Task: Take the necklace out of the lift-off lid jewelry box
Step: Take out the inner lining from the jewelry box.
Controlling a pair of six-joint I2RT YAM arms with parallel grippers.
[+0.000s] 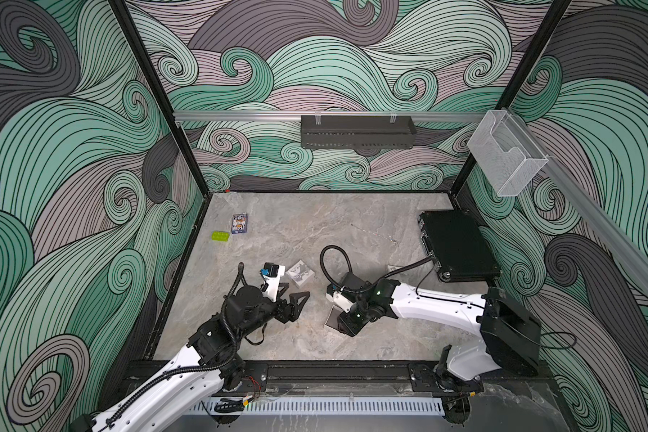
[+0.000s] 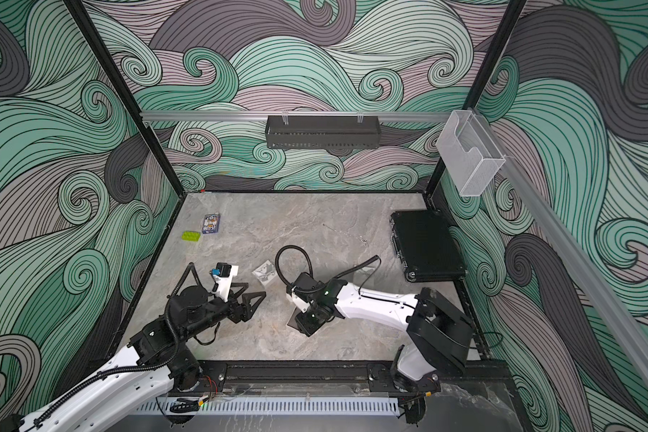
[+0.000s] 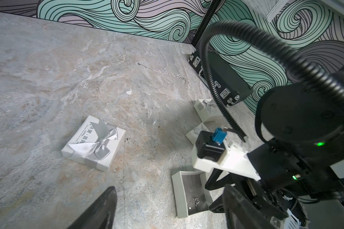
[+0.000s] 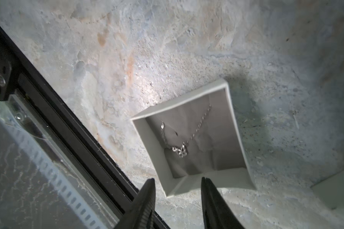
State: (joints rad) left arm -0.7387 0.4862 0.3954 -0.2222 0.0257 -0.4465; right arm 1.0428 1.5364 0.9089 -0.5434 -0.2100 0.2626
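The lidless white jewelry box [image 4: 148,142] lies on the table near the front rail, under my right wrist [image 1: 332,318]. The silver necklace [image 4: 180,150] rests on its grey lining, chain spread and pendant bunched; it also shows in the left wrist view [image 3: 196,199]. My right gripper [image 4: 177,179] hovers over the box's near wall, open, with nothing between its fingers. The lift-off lid [image 1: 300,273] with a silver bow lies flat just beyond my left gripper [image 1: 292,293], which is wide open and empty, left of the box.
A second loose chain [image 1: 378,233] lies on the table toward the black case [image 1: 457,247] at the right wall. More small white boxes [image 3: 205,109] sit behind the right arm. A green brick [image 1: 220,236] and a card deck [image 1: 239,223] are far left.
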